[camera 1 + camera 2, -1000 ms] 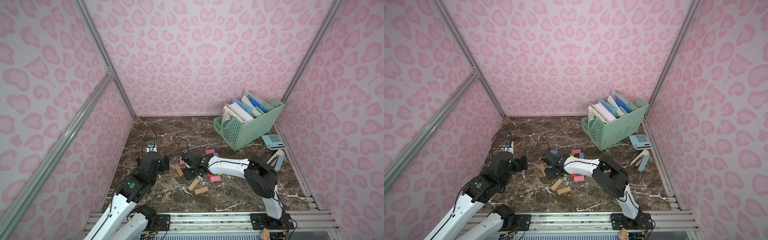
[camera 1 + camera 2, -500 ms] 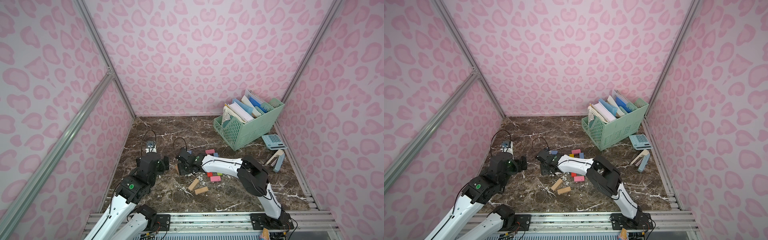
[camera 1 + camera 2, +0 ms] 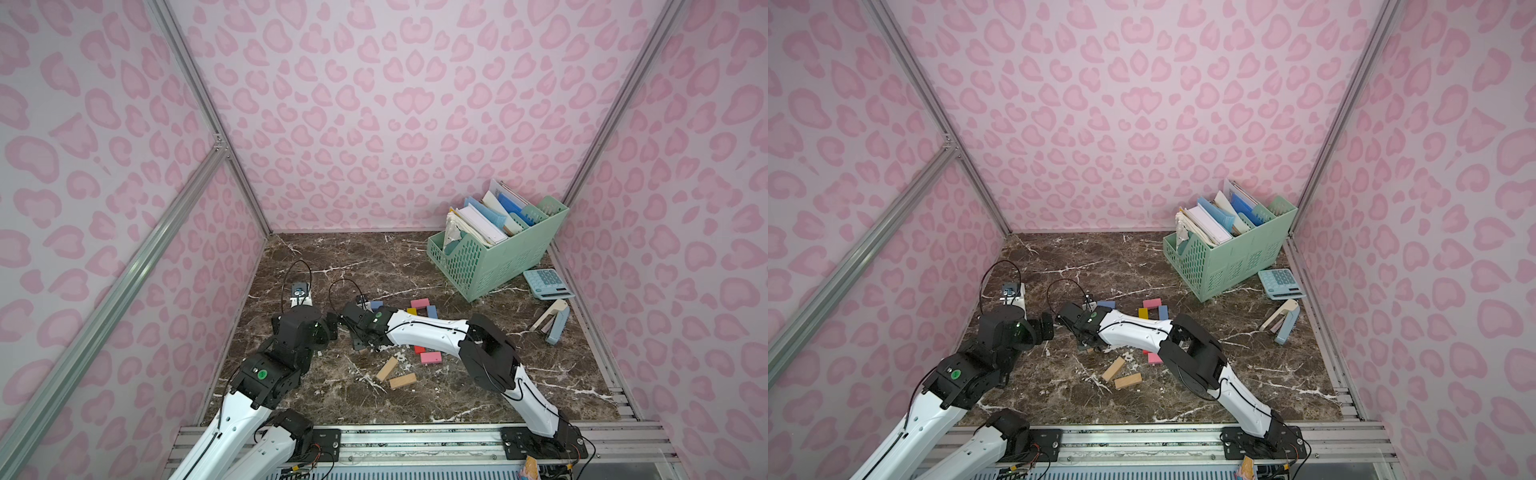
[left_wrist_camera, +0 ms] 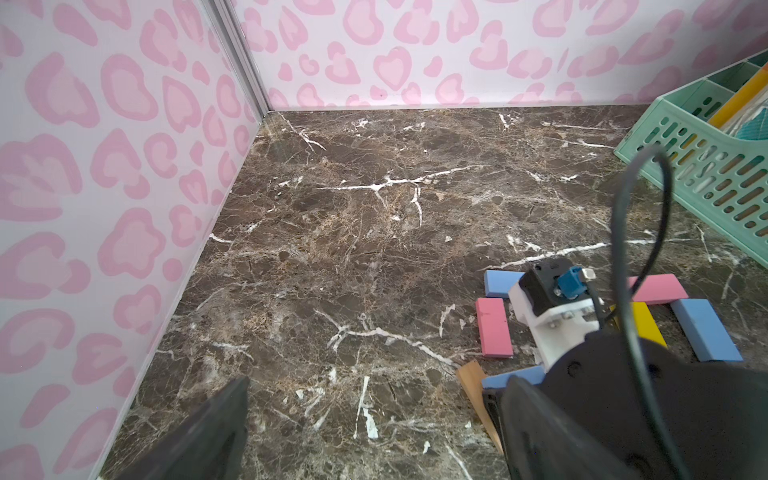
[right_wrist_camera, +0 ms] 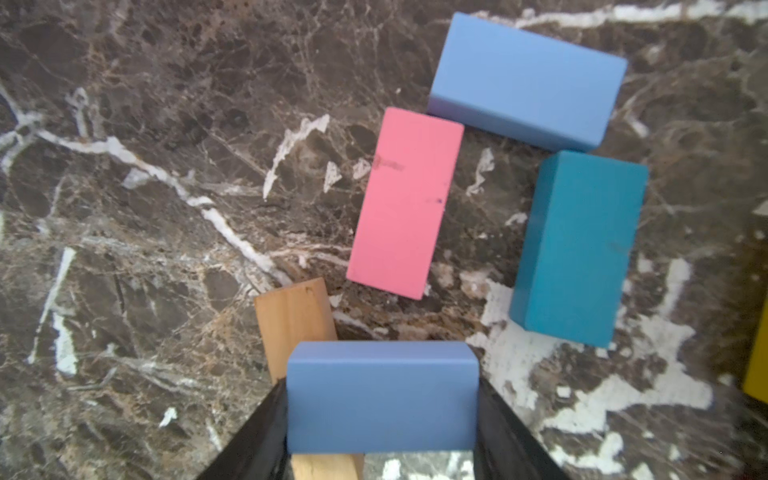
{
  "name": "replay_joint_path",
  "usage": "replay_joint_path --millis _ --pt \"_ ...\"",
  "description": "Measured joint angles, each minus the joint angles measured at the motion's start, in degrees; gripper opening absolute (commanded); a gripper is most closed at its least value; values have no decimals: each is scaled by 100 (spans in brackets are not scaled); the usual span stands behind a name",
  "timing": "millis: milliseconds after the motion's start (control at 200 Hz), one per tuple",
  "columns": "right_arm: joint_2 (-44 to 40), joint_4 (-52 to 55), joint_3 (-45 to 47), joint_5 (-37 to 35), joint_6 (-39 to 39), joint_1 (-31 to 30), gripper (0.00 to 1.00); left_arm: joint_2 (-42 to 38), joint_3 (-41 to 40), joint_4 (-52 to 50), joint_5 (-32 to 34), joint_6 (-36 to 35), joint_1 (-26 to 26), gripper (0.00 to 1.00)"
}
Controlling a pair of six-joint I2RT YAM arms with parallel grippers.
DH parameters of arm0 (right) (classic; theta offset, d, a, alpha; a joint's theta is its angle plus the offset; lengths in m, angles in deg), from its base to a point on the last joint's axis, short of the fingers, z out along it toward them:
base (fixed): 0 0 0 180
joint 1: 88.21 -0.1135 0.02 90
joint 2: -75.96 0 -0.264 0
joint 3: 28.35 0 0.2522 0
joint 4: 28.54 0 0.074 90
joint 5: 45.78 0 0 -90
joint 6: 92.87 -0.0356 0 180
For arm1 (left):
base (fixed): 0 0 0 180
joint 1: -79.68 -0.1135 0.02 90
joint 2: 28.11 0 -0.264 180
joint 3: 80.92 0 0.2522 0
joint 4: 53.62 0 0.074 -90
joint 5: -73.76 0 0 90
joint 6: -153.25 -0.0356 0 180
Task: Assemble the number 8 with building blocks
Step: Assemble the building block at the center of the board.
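Blue, likely light, stiff and slick-faced, the building block [image 5: 380,399] at lower centre of the right wrist frame is pinched by two opposite flat sides in the right gripper [image 5: 381,388], while the left gripper [image 3: 331,328] stands wide and empty.

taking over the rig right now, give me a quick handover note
Left hand: open, empty, beside the right arm.
Right hand: shut on a light blue block, low over a tan block.
Laid ahead of it: pink block, second light blue block, teal block, a partial loop.
Spare: loose wooden block nearer the base.
Done: no full 8 yet.
Left: set the held block, close both loops.
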Motion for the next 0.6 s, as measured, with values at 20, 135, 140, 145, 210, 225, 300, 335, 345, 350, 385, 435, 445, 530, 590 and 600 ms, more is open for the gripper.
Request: replay_joint_path --millis 20,135,140,145,210,225,300,335,345,350,385,435,445,530,590,600 --pt "-17 0 13 -13 -9 0 23 0 0 0 0 0 0 98" --pt "-144 133 50 -103 -138 2 23 -11 0 0 2 -22 0 98" --pt "-149 133 50 -109 -138 2 23 -11 0 0 2 -24 0 98" --pt "-151 133 48 -111 -138 4 23 -11 0 0 2 -28 0 98" --pt "-168 153 48 -168 -179 7 23 -22 0 0 4 -44 0 98" --pt "-166 162 48 -177 -186 13 23 -26 0 0 7 -44 0 98" --pt "-160 190 48 -214 -243 15 24 -46 0 0 48 -44 0 98" --pt "-160 188 48 -219 -247 15 24 -57 0 0 66 -44 0 98" --pt "-157 188 48 -219 -251 15 24 -63 0 0 74 -44 0 98" --pt "-157 188 48 -219 -254 15 24 -66 0 0 79 -44 0 98" --pt "-146 186 48 -221 -258 15 24 -79 0 0 105 -44 0 98" --pt "-120 186 48 -221 -258 15 24 -111 0 0 177 -44 0 98" --pt "-116 188 48 -219 -258 15 24 -118 0 0 192 -44 0 98" --pt "-70 188 48 -219 -258 26 24 -197 0 -2 367 -42 0 98" --pt "-63 188 48 -214 -260 33 24 -260 0 -2 470 -44 0 98" --pt "-63 188 48 -214 -260 35 25 -271 0 -2 485 -42 0 98"
